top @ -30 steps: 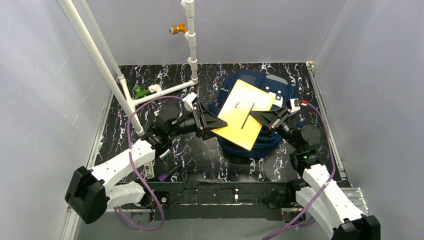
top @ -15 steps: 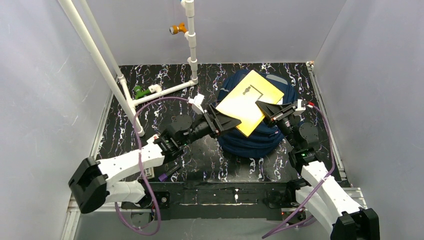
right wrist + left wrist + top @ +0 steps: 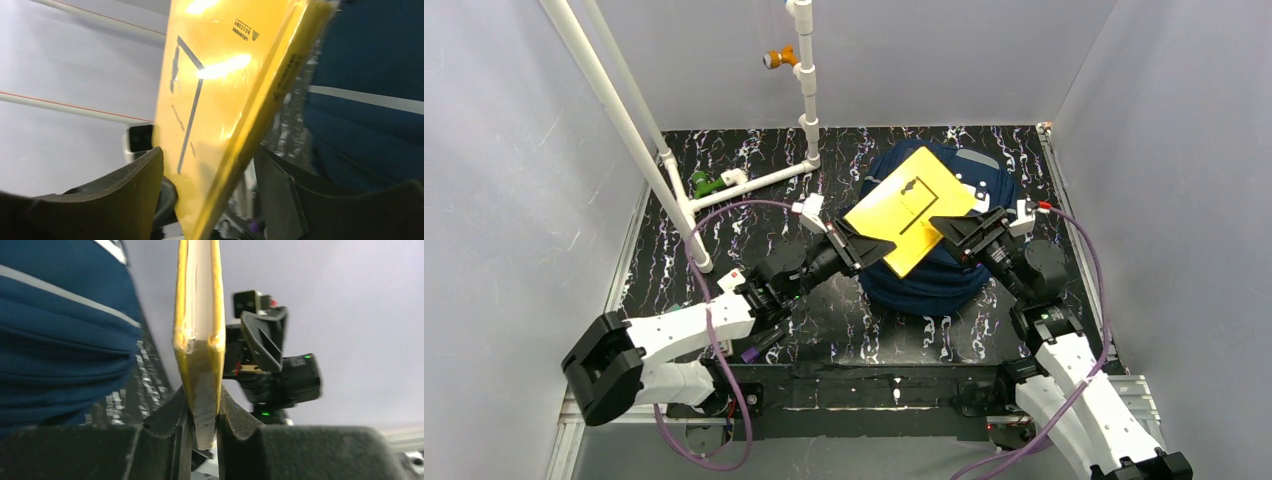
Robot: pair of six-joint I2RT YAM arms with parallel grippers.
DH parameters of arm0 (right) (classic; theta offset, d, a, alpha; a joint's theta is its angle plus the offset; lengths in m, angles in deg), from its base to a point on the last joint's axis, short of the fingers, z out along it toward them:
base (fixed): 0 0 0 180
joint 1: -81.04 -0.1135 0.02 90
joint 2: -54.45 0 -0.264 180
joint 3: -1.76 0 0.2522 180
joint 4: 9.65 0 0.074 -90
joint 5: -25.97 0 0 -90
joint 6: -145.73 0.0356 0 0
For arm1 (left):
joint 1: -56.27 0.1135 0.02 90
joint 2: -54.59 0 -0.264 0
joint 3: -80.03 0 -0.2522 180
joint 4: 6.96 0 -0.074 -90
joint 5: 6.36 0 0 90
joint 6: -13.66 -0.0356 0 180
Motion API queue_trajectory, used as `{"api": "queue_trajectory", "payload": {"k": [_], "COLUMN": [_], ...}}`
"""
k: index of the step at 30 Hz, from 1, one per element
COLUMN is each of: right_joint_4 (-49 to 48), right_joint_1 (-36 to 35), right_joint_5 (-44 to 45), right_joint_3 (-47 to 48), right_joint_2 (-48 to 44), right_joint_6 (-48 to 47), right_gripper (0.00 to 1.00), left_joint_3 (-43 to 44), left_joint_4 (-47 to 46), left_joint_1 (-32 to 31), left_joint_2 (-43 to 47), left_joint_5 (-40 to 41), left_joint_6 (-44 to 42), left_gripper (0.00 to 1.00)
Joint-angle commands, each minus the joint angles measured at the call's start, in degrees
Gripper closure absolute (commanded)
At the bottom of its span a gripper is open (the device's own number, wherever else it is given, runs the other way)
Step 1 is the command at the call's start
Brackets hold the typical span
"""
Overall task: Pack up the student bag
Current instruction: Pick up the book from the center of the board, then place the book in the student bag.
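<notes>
The student bag [image 3: 944,280], a navy backpack with grey stripes, lies at the table's right of centre. A yellow book [image 3: 909,205] hangs tilted above it. My left gripper [image 3: 867,250] is shut on the book's near-left corner; in the left wrist view the book [image 3: 197,315] stands edge-on, pinched between the jaws [image 3: 204,401], with the bag [image 3: 60,340] at left. My right gripper [image 3: 952,232] straddles the book's near-right edge. In the right wrist view the book [image 3: 220,75] passes between its open gripper [image 3: 207,167] with a gap at the right finger, the bag [image 3: 370,100] behind.
A white pipe frame [image 3: 754,180] with a green fitting [image 3: 704,184] stands at the back left, and an orange fitting [image 3: 776,58] sits on its upright. A small purple object [image 3: 752,352] lies by the left arm. Grey walls close in on three sides.
The left gripper has closed on the book's corner. The right gripper's jaws have opened off the book. The book has shifted a little to the left and lower.
</notes>
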State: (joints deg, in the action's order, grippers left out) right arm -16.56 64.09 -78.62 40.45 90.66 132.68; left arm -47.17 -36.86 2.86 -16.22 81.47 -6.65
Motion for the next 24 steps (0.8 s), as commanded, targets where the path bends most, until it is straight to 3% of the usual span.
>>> {"api": "queue_trajectory", "payload": {"k": [1, 5, 8, 11, 13, 20, 22, 24], "right_joint_4": [33.64, 54.58, 61.12, 64.34, 64.36, 74.98, 75.83, 75.07], "right_joint_1": [-0.10, -0.10, -0.23, -2.36, -9.69, -51.20, -55.95, -56.58], "right_joint_5": [-1.12, 10.72, 13.19, 13.57, 20.80, 66.88, 74.74, 76.04], "right_joint_3": [11.79, 24.09, 29.61, 32.76, 34.99, 40.78, 40.92, 41.43], "right_joint_2": [0.84, 5.27, 9.47, 14.56, 16.35, 36.13, 40.26, 42.01], "right_joint_6": [-28.08, -50.91, -62.08, -67.24, -67.97, -70.80, -72.26, -73.46], "right_gripper": [0.18, 0.02, 0.02, 0.02, 0.02, 0.02, 0.02, 0.02], "left_joint_3": [-1.71, 5.19, 12.74, 16.48, 17.90, 20.50, 20.83, 20.99], "left_joint_4": [5.45, 29.99, 52.59, 60.24, 63.36, 70.38, 71.27, 72.15], "left_joint_1": [2.56, 2.66, 2.74, 2.79, 2.84, 2.91, 2.94, 2.96], "left_joint_2": [12.15, 24.48, 28.19, 29.32, 29.73, 28.72, 28.75, 29.07], "left_joint_5": [11.24, 20.19, 33.06, 34.38, 33.79, 32.68, 32.71, 33.02], "left_joint_6": [-10.06, -27.52, -33.96, -37.37, -36.10, -30.59, -30.41, -30.53], "left_gripper": [1.00, 1.00, 1.00, 1.00, 1.00, 1.00, 1.00, 1.00]}}
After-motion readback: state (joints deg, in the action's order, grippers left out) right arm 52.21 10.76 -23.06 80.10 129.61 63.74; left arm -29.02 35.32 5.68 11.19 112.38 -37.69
